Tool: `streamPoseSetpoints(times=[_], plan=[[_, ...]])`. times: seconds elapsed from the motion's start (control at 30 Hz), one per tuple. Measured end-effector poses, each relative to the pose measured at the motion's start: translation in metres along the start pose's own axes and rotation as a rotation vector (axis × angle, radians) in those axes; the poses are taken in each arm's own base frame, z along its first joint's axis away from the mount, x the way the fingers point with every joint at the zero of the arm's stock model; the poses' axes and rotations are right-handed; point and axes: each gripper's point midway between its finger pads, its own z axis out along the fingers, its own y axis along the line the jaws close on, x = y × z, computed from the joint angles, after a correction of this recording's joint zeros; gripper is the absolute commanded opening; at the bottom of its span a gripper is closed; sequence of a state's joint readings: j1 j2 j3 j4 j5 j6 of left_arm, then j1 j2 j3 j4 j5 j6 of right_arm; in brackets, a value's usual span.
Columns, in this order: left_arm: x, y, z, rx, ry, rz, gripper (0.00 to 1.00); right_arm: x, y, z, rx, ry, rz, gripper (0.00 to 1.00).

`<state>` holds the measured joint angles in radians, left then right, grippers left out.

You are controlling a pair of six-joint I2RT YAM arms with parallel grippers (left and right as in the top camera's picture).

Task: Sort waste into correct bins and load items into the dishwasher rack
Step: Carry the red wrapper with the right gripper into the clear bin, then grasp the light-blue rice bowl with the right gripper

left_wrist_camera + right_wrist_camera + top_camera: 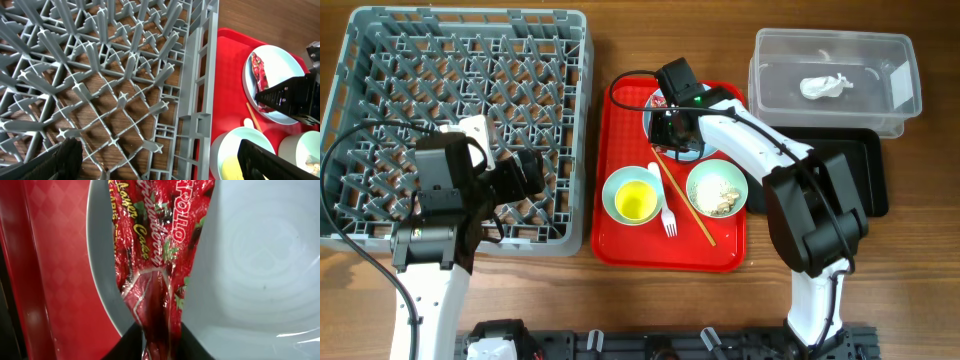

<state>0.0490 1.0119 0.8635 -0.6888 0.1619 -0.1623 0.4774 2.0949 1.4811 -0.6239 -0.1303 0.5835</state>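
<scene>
- The right end effector [672,125] is seen lowered over the back of the red serving tray [620,235], above the plate [282,60].
- Its fingers [125,347] are closed narrowly on one end of the wrapper [155,255], which is pinched between them in the right wrist view.
- The wrapper, red with yellow and white print, is stretched from the fingers across the rim of the plate and over its pale inner surface. Whether it is raised off the plate cannot be told.
- The left end effector [165,167] is held wide apart and carries nothing. It is positioned over the right side of the dishwasher rack [460,60], above the pegs.
- The dishwasher rack is placed on the counter [620,40] to the left of the red serving tray, just beside it.
- On the front of the red serving tray, two bowls are set side by side. The yellow cup [637,203] is held in the left bowl [615,185] and food crumbs [725,200] in the right bowl [705,175].
- The chopsticks [685,205] are laid diagonally between the bowls, and the fork [668,222] is placed just beside them near the tray's front.
- The clear tub [770,50] is set at the far right, with crumpled tissue [825,87] inside it.
- The black tray [868,170] is placed in front of the tub, partly hidden by the right arm.
</scene>
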Motion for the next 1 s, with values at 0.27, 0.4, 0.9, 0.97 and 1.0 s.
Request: streamPoseSetpoints(times=[0.27, 0.4, 0.9, 0.97, 1.0], plan=[[0.0, 0.0, 0.0, 0.0, 0.0, 0.0, 1.0, 0.005, -0.014, -0.003, 0.035, 0.039, 0.021, 0.04], [0.0, 0.0, 0.0, 0.0, 0.0, 0.0, 1.0, -0.032, -0.041, -0.041, 0.029, -0.051, 0.076, 0.04], [0.0, 0.0, 0.0, 0.0, 0.0, 0.0, 1.0, -0.136, -0.191, -0.208, 0.057, -0.49, 0.322, 0.86], [0.0, 0.0, 0.0, 0.0, -0.001, 0.0, 1.0, -0.115, -0.183, -0.205, 0.035, -0.4, 0.291, 0.76], [0.0, 0.0, 0.0, 0.0, 0.001, 0.0, 1.0, -0.099, -0.175, -0.207, 0.016, -0.343, 0.266, 0.74]])
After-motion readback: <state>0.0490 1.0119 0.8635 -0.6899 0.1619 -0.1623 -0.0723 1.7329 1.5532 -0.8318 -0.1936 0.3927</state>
